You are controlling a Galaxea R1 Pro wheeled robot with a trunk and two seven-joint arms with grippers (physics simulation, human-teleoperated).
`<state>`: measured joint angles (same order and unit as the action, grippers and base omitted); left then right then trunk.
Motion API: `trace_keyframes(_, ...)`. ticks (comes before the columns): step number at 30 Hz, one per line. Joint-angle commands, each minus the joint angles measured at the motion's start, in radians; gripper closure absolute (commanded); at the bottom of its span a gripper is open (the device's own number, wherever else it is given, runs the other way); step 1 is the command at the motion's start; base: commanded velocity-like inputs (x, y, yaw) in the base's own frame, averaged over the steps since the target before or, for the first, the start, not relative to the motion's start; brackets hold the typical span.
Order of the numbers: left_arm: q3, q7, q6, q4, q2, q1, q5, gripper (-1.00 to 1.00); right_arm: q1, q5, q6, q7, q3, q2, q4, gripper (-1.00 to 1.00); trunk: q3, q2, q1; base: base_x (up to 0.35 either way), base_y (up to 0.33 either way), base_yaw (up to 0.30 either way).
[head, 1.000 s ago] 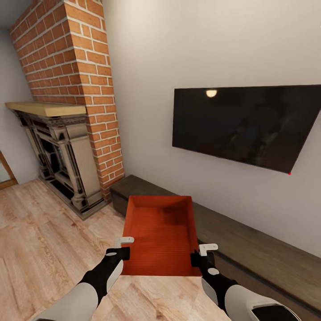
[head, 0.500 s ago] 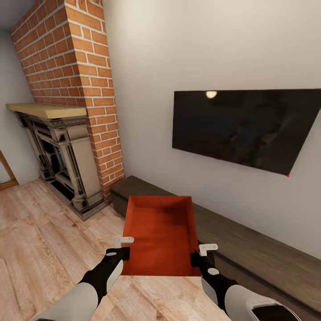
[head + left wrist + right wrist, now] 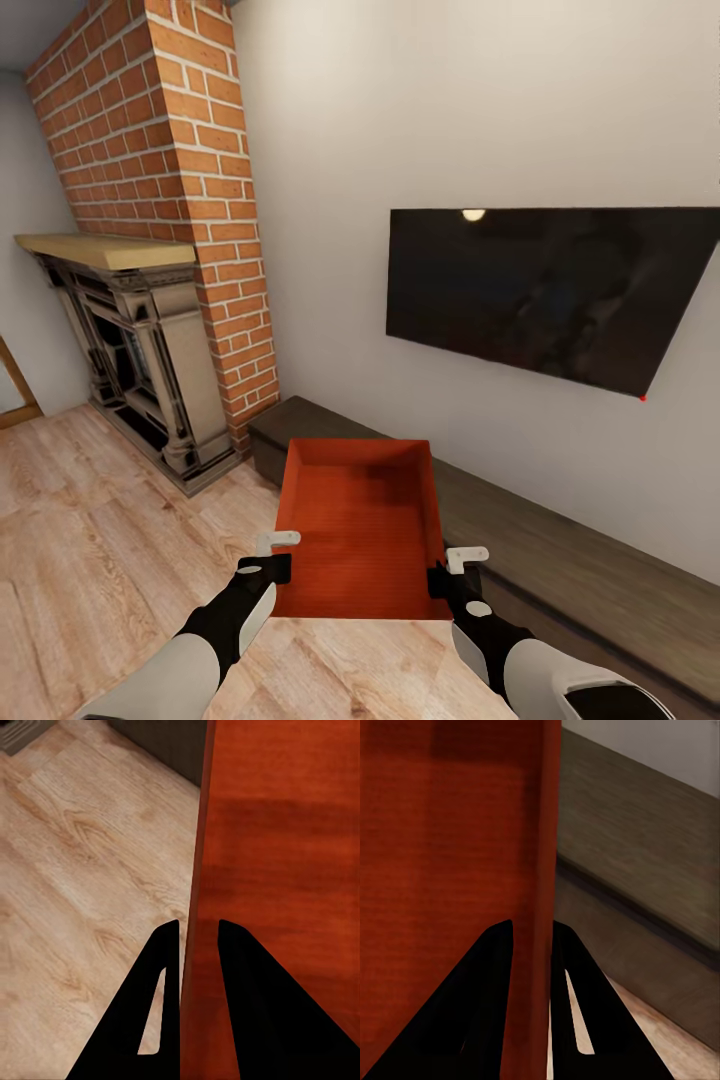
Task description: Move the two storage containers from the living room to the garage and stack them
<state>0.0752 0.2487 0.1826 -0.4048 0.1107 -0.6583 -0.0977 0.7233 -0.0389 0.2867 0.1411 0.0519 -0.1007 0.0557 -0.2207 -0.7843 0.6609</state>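
An orange-red storage container (image 3: 360, 525) hangs in the air in front of me, held level over the light wood floor of the living room. My left gripper (image 3: 277, 570) is shut on its left wall near the front corner. In the left wrist view the thin wall (image 3: 196, 870) runs between the two dark fingers (image 3: 161, 975). My right gripper (image 3: 447, 580) is shut on the right wall, which the right wrist view shows as a thin orange-red edge (image 3: 547, 832) between its fingers (image 3: 577, 975).
A long dark low cabinet (image 3: 560, 560) runs along the white wall just beyond and to the right of the container. A black TV (image 3: 545, 290) hangs above it. A red brick fireplace (image 3: 150, 300) stands at the left. Wood floor (image 3: 90, 540) lies open to the left.
The camera has shifted slightly: the TV and the fireplace sit a little lower in the picture. The container and both grippers keep their places.
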Motion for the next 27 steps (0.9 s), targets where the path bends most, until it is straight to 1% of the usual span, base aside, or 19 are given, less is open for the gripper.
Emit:
trace_keyframes(1, -0.008, 0.016, -0.063, -0.005, 0.0, 0.0, 0.023, 1.0, 0.001, -0.007, 0.0, 0.003, -0.047, -0.008, -0.002, 1.0, 0.002, 0.006, -0.004, 0.0, 0.0, 0.0)
trace_keyframes(27, -0.008, 0.016, -0.063, -0.005, 0.0, -0.001, 0.023, 1.0, 0.001, -0.007, 0.002, 0.004, -0.047, -0.01, -0.002, 1.0, 0.121, 0.188, -0.103, 0.0, 0.0, 0.0)
